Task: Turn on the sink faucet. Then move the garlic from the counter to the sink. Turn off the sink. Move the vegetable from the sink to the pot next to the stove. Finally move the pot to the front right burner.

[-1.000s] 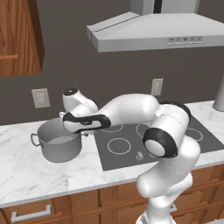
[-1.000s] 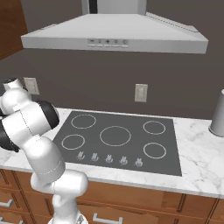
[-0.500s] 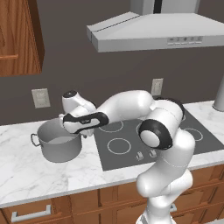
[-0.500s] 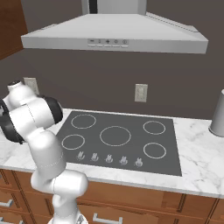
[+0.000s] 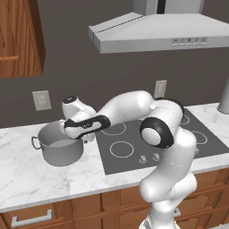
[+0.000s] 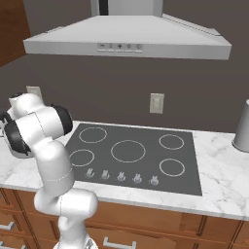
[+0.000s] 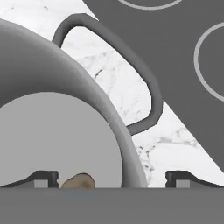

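The grey steel pot (image 5: 58, 150) stands without a lid on the white marble counter (image 5: 27, 179), just left of the dark stove (image 5: 134, 150). My gripper (image 5: 83, 137) hangs open over the pot's right rim. In the hand view the gripper (image 7: 113, 179) straddles the pot (image 7: 57, 131) wall, one fingertip (image 7: 43, 178) inside and the other outside. The pot's loop handle (image 7: 148, 83) lies over the marble ahead. A tan garlic (image 7: 78, 180) rests on the pot's floor near the inner fingertip. The front right burner (image 6: 171, 167) is bare.
A range hood (image 5: 161, 31) hangs over the stove (image 6: 136, 170), with knobs (image 6: 121, 176) along its front edge. A grey cylinder (image 6: 241, 127) stands at the counter's far right. A wooden wall cabinet (image 5: 18, 36) is at the upper left.
The hand has sunk a little lower onto the pot's right rim and the elbow has swung leftward. The pot has stayed in place.
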Robot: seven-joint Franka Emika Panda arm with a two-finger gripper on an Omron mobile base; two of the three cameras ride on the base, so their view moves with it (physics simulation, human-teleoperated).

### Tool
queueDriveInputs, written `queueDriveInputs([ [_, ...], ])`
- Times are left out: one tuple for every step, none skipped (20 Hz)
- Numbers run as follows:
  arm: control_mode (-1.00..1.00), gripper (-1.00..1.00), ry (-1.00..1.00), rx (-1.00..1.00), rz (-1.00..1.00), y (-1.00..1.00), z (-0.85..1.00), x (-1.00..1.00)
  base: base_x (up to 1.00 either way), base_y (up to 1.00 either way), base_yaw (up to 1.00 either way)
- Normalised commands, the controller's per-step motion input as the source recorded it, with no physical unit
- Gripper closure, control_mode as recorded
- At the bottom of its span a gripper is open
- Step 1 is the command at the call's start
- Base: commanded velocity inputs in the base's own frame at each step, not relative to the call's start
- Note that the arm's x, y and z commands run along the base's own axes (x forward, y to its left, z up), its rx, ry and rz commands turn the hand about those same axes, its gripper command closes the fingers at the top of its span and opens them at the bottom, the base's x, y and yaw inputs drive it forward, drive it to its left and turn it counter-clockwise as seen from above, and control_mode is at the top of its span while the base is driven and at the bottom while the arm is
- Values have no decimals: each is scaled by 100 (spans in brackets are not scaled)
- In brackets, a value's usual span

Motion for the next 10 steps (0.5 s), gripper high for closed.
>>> queueDriveInputs([
  [-100,100,0,0,0,5,-28,0,0,0,0],
  [-100,100,0,0,0,4,-27,0,0,0,0],
  [-100,100,0,0,0,1,-26,0,0,0,0],
  [-100,100,0,0,0,0,-10,0,0,0,0],
  [-100,100,0,0,0,0,-9,0,0,0,0],
  [-100,100,-1,0,0,0,-5,-2,0,0,0],
  [-100,100,-2,0,0,0,-5,-11,0,0,0],
  [-100,100,-3,0,0,0,-5,-1,0,0,0],
  [-100,100,-8,0,0,0,-1,-4,0,0,0],
  [-100,100,-3,1,-1,-20,0,0,0,0,0],
])
